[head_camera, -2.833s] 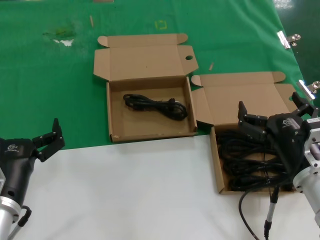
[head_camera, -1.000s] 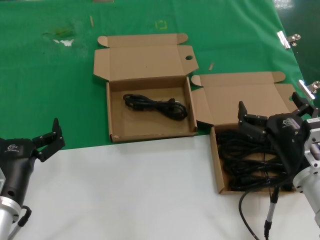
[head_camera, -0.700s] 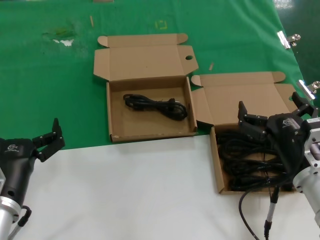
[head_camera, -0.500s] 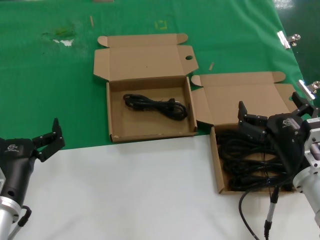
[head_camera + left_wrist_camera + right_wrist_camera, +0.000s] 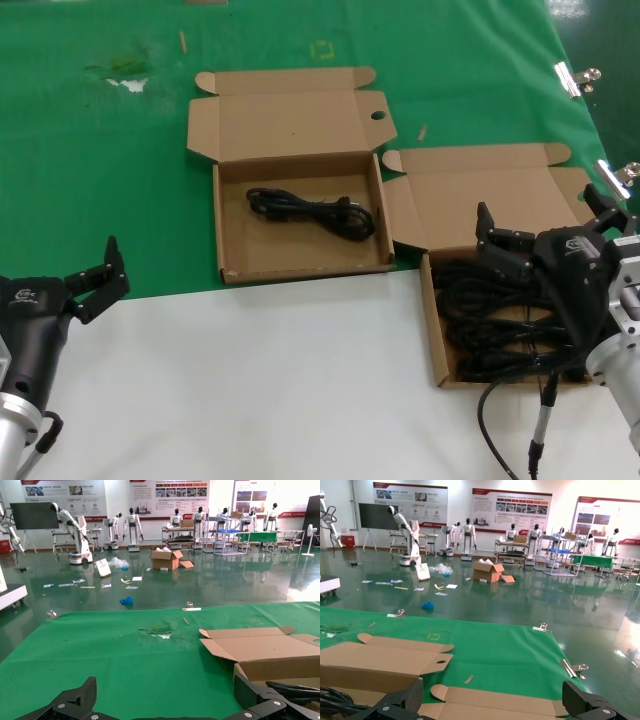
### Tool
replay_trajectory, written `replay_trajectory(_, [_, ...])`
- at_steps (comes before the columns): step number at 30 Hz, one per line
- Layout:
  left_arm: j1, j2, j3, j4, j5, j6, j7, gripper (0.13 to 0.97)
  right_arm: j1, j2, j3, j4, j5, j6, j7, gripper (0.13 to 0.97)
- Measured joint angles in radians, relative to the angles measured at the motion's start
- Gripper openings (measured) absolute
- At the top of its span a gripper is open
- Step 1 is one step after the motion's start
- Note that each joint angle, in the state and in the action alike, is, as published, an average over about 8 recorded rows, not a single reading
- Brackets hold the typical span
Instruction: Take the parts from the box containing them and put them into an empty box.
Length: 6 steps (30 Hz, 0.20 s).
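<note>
A green cloth (image 5: 100,180) is spread over the far half of the table, with a white surface (image 5: 260,390) nearer the robot. 2 open cardboard boxes are set on it. The box containing the parts (image 5: 432,330) is placed on the robot's right, its lid folded back; the pile of parts (image 5: 490,320), tangled black cables, is seen filling it, with the strands running mostly left to right across the box. The receiving box (image 5: 228,235) is set to the left of it and a little farther away, the 2 nearly touching at their corners. It is no longer quite empty: 1 cable (image 5: 310,212) is already laid in it, stretched left to right.

The right gripper (image 5: 545,225) is held well above the full box's opened lid, pointing forward, with its fingers spread wide and nothing between them. The pile is thus found below and nearer than the fingertips, so the gripper must be tipped down and drawn back as it descends. The left gripper (image 5: 98,280) is parked near the cloth's edge, well apart from both boxes, also wide open and empty. The right arm is plainly the nearer 1 for the next pick.
</note>
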Motion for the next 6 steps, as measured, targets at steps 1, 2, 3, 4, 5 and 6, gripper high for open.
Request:
replay_trajectory(1, [0.0, 0.0, 0.0, 0.0, 0.0, 0.0, 0.0, 0.966, 0.0, 0.0, 0.0, 0.0, 0.0, 0.0, 0.0, 0.966])
replay_trajectory(2, [0.0, 0.0, 0.0, 0.0, 0.0, 0.0, 0.0, 0.966, 0.0, 0.0, 0.0, 0.0, 0.0, 0.0, 0.0, 0.966])
replay_trajectory(3, [0.0, 0.0, 0.0, 0.0, 0.0, 0.0, 0.0, 0.966, 0.0, 0.0, 0.0, 0.0, 0.0, 0.0, 0.0, 0.966])
replay_trajectory(4, [0.0, 0.0, 0.0, 0.0, 0.0, 0.0, 0.0, 0.966, 0.0, 0.0, 0.0, 0.0, 0.0, 0.0, 0.0, 0.966])
replay_trajectory(5, [0.0, 0.0, 0.0, 0.0, 0.0, 0.0, 0.0, 0.966, 0.0, 0.0, 0.0, 0.0, 0.0, 0.0, 0.0, 0.966])
replay_trajectory(6, [0.0, 0.0, 0.0, 0.0, 0.0, 0.0, 0.0, 0.966, 0.0, 0.0, 0.0, 0.0, 0.0, 0.0, 0.0, 0.966])
